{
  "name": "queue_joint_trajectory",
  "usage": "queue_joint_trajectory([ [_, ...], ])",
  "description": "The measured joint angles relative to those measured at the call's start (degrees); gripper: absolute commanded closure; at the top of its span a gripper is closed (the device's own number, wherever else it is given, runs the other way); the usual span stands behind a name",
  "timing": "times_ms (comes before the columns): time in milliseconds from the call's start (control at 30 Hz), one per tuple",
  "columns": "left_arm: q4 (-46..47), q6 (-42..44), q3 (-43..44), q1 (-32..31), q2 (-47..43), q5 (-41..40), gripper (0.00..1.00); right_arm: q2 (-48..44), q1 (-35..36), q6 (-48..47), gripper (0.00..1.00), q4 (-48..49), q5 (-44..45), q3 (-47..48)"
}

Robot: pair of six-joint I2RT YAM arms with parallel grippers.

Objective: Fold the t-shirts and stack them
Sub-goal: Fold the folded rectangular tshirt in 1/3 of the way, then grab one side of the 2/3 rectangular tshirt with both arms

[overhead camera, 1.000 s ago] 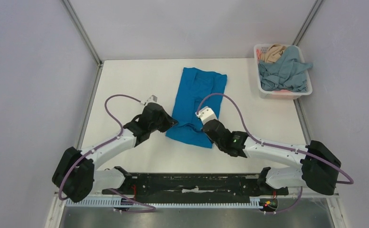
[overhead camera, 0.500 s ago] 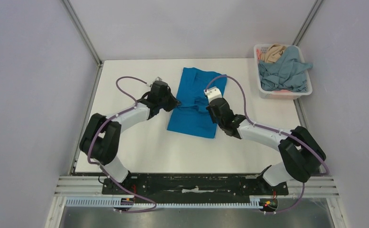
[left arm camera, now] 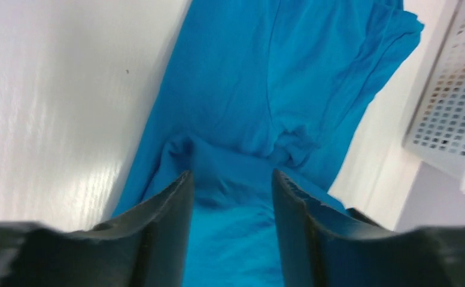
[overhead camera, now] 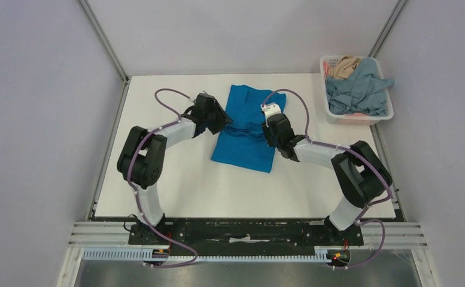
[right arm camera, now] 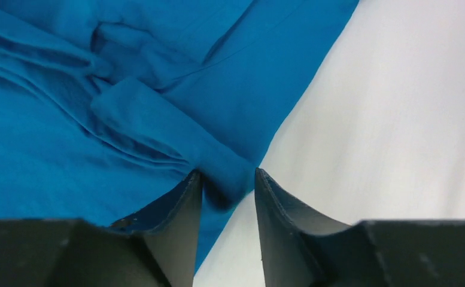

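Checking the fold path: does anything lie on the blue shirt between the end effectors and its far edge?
Nothing visible does. The left end effector and right end effector are releasing the blue t-shirt's hem; the fabric beyond is bare. The white basket sits apart, far right.

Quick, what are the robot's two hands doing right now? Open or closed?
The left gripper: fingers opening at a fold of the blue shirt.
The right gripper: fingers opening at the blue shirt too.

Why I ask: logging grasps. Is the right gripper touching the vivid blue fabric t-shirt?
Touching. The right wrist view shows a fold of the vivid blue fabric t-shirt between the opening fingers of the right gripper.
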Motion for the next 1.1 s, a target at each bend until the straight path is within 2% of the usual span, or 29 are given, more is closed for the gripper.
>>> queue_joint_trajectory([
  [33, -0.5, 0.5, 0.7, 0.1, 0.5, -0.2, 0.23, 1.0, -0.5, 0.3, 0.39, 0.2, 0.0, 0.7],
  [67, -1.1, 0.8, 1.4, 0.2, 1.0, -0.7, 0.20, 1.9, -1.0, 0.7, 0.29, 0.2, 0.0, 1.4],
  [200, -5.3, 2.0, 5.6, 1.0, 1.4, -3.8, 0.19, 4.2, -2.7, 1.5, 0.02, -0.2, 1.7, 5.4],
  [367, -7.1, 4.0, 6.1, 1.9, -2.7, -5.8, 0.18, -0.4, -3.6, 1.9, 0.02, 0.5, -0.3, 5.0],
  [500, -9.2, 5.2, -0.9, 1.9, -11.1, -5.9, 0.17, -6.9, -3.2, 1.6, 0.02, 2.2, -13.6, -1.5],
  [600, -9.7, 5.7, -8.1, 1.8, -17.4, -4.9, 0.17, -7.2, -1.7, 1.3, 0.02, 3.3, -24.6, -4.5],
  [700, -9.2, 5.9, -16.9, 1.7, -23.1, -2.4, 0.17, -4.9, 0.7, 1.1, 0.02, 3.5, -31.0, -4.8],
  [867, -8.5, 5.0, -27.8, 0.4, -27.1, 0.6, 0.16, 2.9, 1.5, 1.3, 0.02, 3.1, -31.8, 0.1],
  [1000, -8.9, 4.8, -31.3, -0.1, -29.8, 1.1, 0.16, 11.1, -2.1, 2.8, 0.02, 3.2, -33.1, 8.0],
  [1100, -8.8, 4.8, -31.3, -0.1, -30.9, 0.5, 0.15, 13.8, -3.8, 2.6, 0.02, 1.9, -31.3, 11.6],
])
